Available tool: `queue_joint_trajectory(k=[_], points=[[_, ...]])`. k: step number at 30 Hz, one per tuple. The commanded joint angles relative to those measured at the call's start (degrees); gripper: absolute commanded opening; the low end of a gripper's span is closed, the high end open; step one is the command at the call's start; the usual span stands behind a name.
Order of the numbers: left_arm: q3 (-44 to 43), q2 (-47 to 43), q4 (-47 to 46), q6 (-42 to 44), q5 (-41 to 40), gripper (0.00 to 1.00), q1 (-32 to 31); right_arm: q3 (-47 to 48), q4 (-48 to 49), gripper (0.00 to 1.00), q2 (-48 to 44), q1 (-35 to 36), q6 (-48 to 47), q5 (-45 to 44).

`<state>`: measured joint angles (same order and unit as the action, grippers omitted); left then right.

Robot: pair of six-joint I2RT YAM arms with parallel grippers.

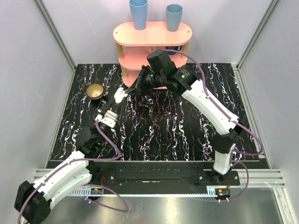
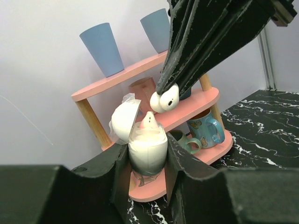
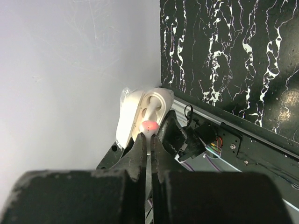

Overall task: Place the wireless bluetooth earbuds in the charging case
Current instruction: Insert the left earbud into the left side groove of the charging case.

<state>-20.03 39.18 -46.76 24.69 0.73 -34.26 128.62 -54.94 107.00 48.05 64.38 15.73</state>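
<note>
From above, the left pincer [image 1: 117, 100] clenches the small smooth white oval plastic charging case [image 1: 120, 94] over the black marble-patterned surface [image 1: 187, 135], left of centre, and the right pincer [image 1: 130, 91] is just beside it. Left wrist: the case stands upright, lid open leftward, mouth up. A tiny white plastic earbud [image 2: 164, 99], pinched in the right pincer, hangs just above it, apart. Right wrist: the case's open mouth faces the clenched tips. Both pieces look light, hard and slippery, so gripping the sides gently seems best.

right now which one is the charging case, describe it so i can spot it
Start at the pink shelf at the back of the table. Near its base the left gripper holds the case: a white pebble with its lid swung open. It is far bigger than the earbud that the right gripper holds close to its opening.
</note>
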Motion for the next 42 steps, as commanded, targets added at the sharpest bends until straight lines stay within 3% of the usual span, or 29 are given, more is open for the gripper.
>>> queue_joint_trajectory(k=[1,42], points=[[-0.89,1.69,-5.44,3.52,-3.71,0.00,-1.33,1.55,1.06,0.00,0.14,0.46,2.59,0.97],[-2.82,7.75,-8.78,7.13,-5.30,0.00,-4.76,-5.04,3.26,0.00,0.84,1.16,6.90,3.43]])
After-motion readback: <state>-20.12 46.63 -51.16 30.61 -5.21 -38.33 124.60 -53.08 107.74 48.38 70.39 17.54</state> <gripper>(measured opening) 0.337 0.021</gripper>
